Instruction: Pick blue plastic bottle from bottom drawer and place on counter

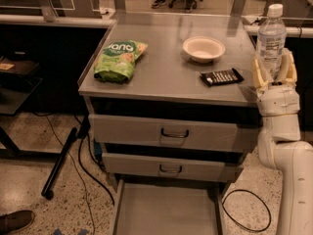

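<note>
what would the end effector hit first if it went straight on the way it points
The end effector, shut on the blue plastic bottle, points up just right of the counter; the way looks free, though depth is unclear.

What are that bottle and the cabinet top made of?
The counter seems grey metal, with a dull sheen. The blue plastic bottle, upright in the gripper at its right edge, looks like clear plastic: you see through it.
</note>
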